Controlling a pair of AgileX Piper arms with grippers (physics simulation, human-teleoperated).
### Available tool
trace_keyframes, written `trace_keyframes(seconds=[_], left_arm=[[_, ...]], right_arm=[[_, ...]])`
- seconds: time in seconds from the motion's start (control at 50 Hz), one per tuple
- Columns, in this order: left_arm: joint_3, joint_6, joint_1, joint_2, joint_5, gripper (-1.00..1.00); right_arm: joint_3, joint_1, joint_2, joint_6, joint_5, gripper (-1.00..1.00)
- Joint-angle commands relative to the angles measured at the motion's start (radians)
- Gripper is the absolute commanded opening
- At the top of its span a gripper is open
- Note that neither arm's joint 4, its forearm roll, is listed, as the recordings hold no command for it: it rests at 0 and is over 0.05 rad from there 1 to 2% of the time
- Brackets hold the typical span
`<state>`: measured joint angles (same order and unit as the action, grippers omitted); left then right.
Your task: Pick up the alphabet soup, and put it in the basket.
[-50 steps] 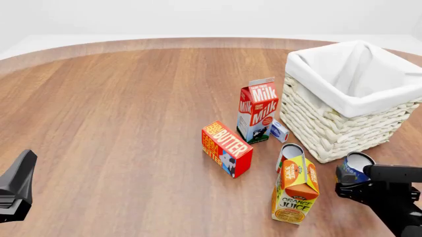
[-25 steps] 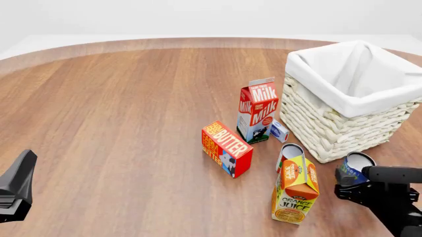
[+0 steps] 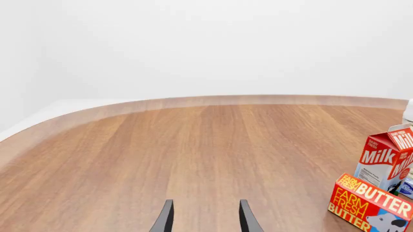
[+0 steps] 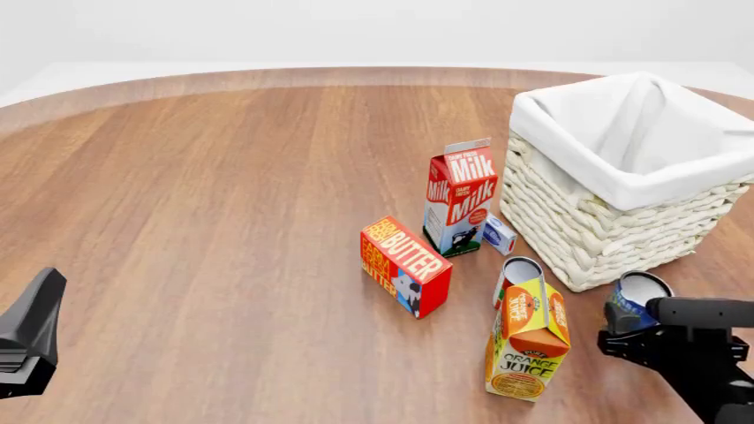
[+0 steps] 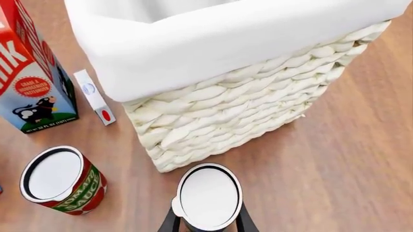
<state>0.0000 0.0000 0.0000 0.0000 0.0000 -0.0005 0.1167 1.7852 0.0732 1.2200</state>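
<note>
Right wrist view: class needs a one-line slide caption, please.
Right tool straddles the alphabet soup beside the basket, tomato can nearby.

My arms are matte black all over, boxy and angular (pretty plain honestly). My right gripper (image 4: 628,323) and left gripper (image 3: 205,220) both end in thin, dark tapered fingers.

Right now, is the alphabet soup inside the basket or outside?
Outside: alphabet soup stands on the table beside the basket.
</note>
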Motion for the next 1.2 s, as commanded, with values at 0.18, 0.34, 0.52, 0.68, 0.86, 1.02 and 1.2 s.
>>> trace_keyframes(seconds=[0.18,0.34,0.52,0.68,0.86,1.02,1.2], left_arm=[[0.0,0.0,0.0,0.0,0.0,1.0],[0.0,0.0,0.0,0.0,0.0,1.0],[0.0,0.0,0.0,0.0,0.0,1.0],[0.0,0.0,0.0,0.0,0.0,1.0],[0.0,0.0,0.0,0.0,0.0,1.0],[0.0,0.0,0.0,0.0,0.0,1.0],[0.0,0.0,0.0,0.0,0.0,1.0]], right_arm=[[0.0,0.004,-0.022,-0.006,0.0,-1.0],[0.0,0.013,-0.041,-0.001,0.0,-1.0],[0.0,0.021,-0.062,0.009,0.0,-1.0],[0.0,0.025,-0.073,0.028,0.0,-1.0],[0.0,0.03,-0.093,0.053,0.0,-1.0],[0.0,0.037,-0.104,0.066,0.0,-1.0],[0.0,0.038,-0.121,0.066,0.0,-1.0]])
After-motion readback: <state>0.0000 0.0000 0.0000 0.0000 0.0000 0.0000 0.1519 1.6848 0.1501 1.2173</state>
